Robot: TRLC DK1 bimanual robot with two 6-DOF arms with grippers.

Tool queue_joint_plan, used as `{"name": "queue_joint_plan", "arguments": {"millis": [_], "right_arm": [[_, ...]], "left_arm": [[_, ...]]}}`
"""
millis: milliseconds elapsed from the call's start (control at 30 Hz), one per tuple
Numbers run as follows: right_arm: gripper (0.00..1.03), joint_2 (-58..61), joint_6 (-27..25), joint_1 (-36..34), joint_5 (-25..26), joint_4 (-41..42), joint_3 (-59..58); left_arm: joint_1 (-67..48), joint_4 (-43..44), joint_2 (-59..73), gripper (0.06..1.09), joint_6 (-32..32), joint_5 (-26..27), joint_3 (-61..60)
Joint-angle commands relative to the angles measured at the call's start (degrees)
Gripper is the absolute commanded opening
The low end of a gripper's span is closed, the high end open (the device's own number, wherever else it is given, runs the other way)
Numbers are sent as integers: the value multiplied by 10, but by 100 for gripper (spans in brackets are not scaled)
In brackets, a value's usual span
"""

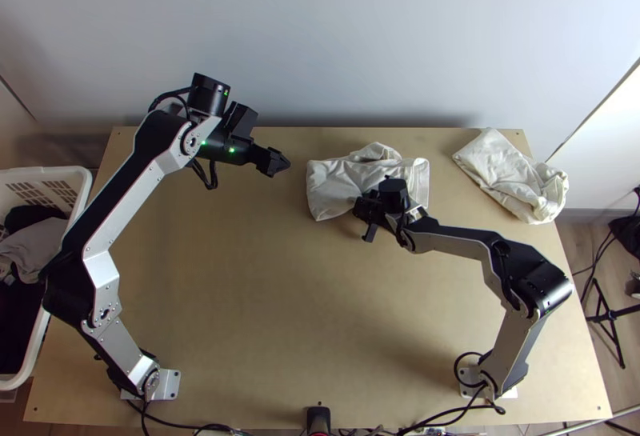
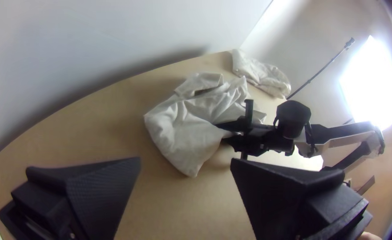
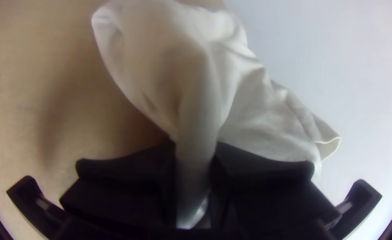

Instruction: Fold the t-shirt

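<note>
The white t-shirt [image 1: 340, 182] lies bunched and loosely folded at the table's far middle. My right gripper [image 1: 367, 210] is at its near edge; in the right wrist view the same gripper [image 3: 195, 178] is shut on a narrow gathered part of the t-shirt [image 3: 244, 102], cloth pinched between its fingers. My left gripper [image 1: 280, 166] is left of the t-shirt, apart from it. In the left wrist view the left gripper [image 2: 185, 171] stands wide open with nothing between its fingers, the t-shirt [image 2: 187, 124] lying beyond.
Another white cloth [image 1: 512, 178] lies crumpled at the table's far right corner. A white basket [image 1: 76, 196] with dark and grey cloths stands off the table's left side. A wall runs behind the table [image 1: 264, 292].
</note>
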Motion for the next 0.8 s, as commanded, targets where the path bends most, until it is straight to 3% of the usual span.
{"name": "queue_joint_plan", "arguments": {"millis": [0,433,767], "right_arm": [[3,-50,43,-6,21,4,7],[3,-239,91,-31,43,-13,-36],[3,-330,140,-168,46,-58,-7]], "left_arm": [[1,-3,-9,104,-3,0,1],[1,-5,-30,104,-14,-1,3],[12,-19,-48,104,-14,-4,2]]}}
